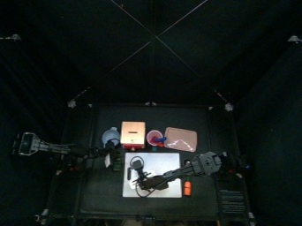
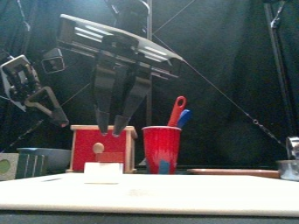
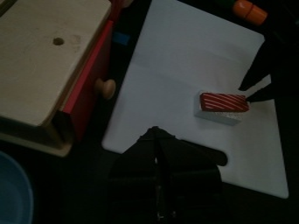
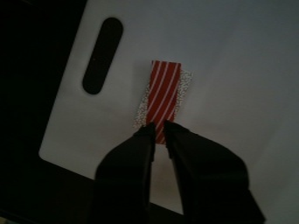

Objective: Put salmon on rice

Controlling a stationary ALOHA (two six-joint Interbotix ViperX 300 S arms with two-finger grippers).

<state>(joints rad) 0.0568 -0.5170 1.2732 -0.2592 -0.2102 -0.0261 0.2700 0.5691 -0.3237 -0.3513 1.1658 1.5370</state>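
I see the salmon (image 4: 167,84) lying on the rice (image 4: 147,107) on the white mat (image 4: 233,52); my right claw (image 4: 163,129) stands narrowly parted just beside it, gripping nothing, so the placement looks done.

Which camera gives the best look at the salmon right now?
The right wrist view: the salmon fills the middle, striped red, lying on the rice. The left wrist view shows it smaller, from the side. The front view shows mostly the pale rice block; the top view cannot resolve it.
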